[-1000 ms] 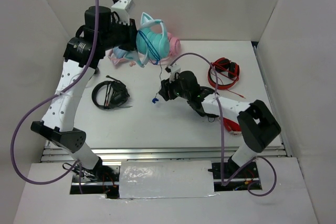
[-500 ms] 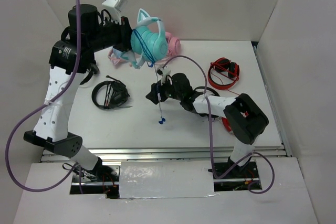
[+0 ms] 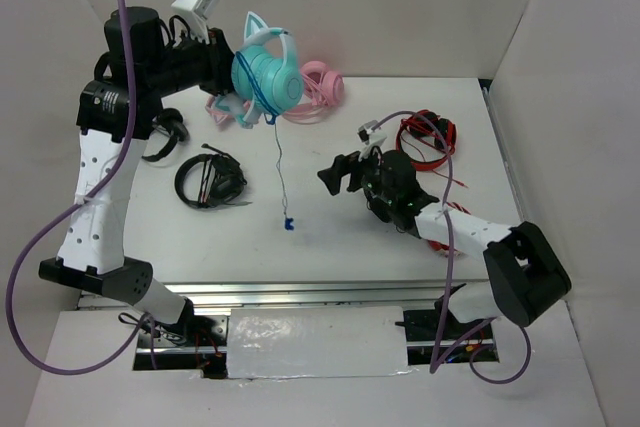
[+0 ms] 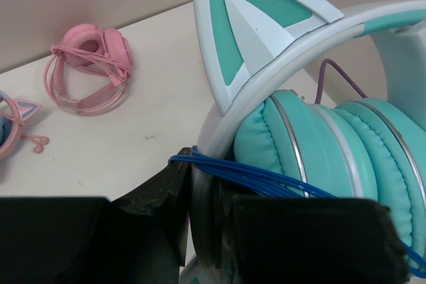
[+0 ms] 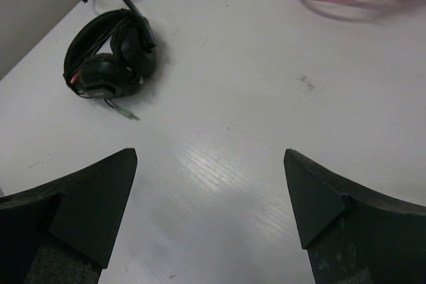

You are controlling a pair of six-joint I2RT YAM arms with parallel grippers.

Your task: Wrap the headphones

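The teal cat-ear headphones (image 3: pixel 268 72) hang in the air at the back left, and my left gripper (image 3: pixel 228 69) is shut on their pale headband (image 4: pixel 219 131). In the left wrist view the left gripper (image 4: pixel 206 187) clamps the band just below several turns of blue cable (image 4: pixel 266 181). The rest of the cable (image 3: pixel 279 162) drops free to its plug (image 3: pixel 288 224) near the table. My right gripper (image 3: pixel 338 169) stands open to the right of the hanging cable, apart from it. The right wrist view shows the right gripper (image 5: pixel 210 164) with only bare table between its fingers.
A black headset (image 3: pixel 210 182) (image 5: pixel 110 58) lies left of the cable. Pink headphones (image 3: pixel 320 87) (image 4: pixel 90 68) and a pink-and-blue cat-ear pair (image 3: pixel 230 107) lie at the back. Red headphones (image 3: pixel 425 139) sit right of my right gripper. White walls enclose the table.
My right gripper opened, let go of the cable and drew back to the right. The cable now hangs straight down. My left arm swung the headphones a little left.
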